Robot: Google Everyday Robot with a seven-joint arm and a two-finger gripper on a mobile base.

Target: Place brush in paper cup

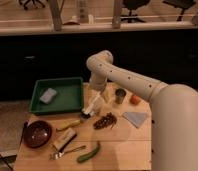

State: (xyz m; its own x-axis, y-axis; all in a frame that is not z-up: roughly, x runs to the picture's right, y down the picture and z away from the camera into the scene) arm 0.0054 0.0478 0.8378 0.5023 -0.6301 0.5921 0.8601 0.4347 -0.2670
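Observation:
My gripper point(94, 104) is low over the wooden table point(119, 145), just right of the green tray's front right corner. A slim white thing with a dark end point(86, 114) slants from the gripper down to the table; it may be the brush, but I cannot tell whether it is held. A pale, tan cup-like thing that looks like the paper cup point(106, 94) stands just behind and right of the gripper, partly hidden by it. A tan block with a dark side point(64, 140) lies at the front left.
The green tray point(67, 100) holds a grey sponge point(48, 94). A dark metal cup point(120, 96), an orange point(135, 99), grapes point(105, 120), a grey napkin point(136, 118), a banana point(68, 125), a red bowl point(37, 134), a fork point(67, 151) and a green vegetable point(89, 152) lie around.

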